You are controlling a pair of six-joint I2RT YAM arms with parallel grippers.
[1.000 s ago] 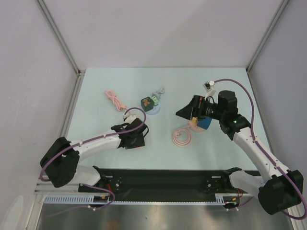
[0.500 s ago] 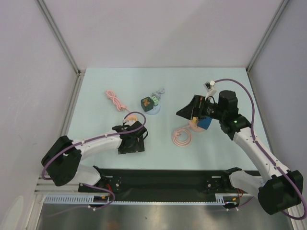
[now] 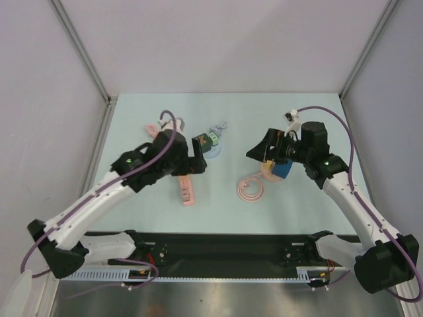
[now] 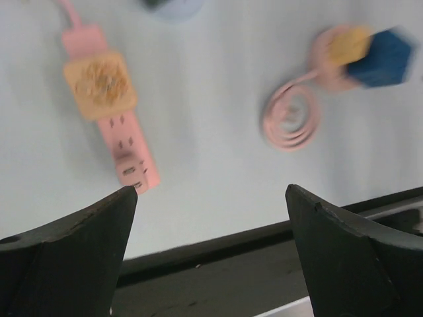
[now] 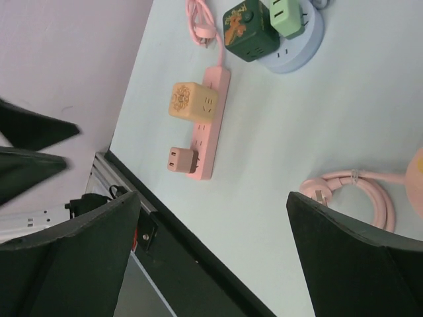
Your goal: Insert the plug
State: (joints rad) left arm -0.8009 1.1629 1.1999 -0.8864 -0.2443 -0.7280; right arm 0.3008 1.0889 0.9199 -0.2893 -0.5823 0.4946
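A pink power strip (image 3: 186, 188) lies on the table with a yellow cube adapter (image 5: 188, 100) on its middle. A small pink plug (image 5: 180, 160) sits in the socket at its near end, also visible as the pink plug (image 4: 135, 173) in the left wrist view. My left gripper (image 3: 192, 165) hangs above the strip's far end, open, with nothing between its fingers (image 4: 210, 191). My right gripper (image 3: 256, 150) hovers open and empty over the table's right half (image 5: 211, 195), well apart from the strip.
A dark green cube (image 3: 200, 141) and a light green plug (image 3: 213, 138) sit on a round pale blue socket (image 5: 297, 46). A coiled pink cable (image 3: 251, 188) lies beside a blue cube (image 3: 283, 170). The black rail (image 3: 225, 247) borders the near edge.
My left gripper has opened wide, let go of the pink plug and risen up and back from the strip's near end. The right arm has barely moved.
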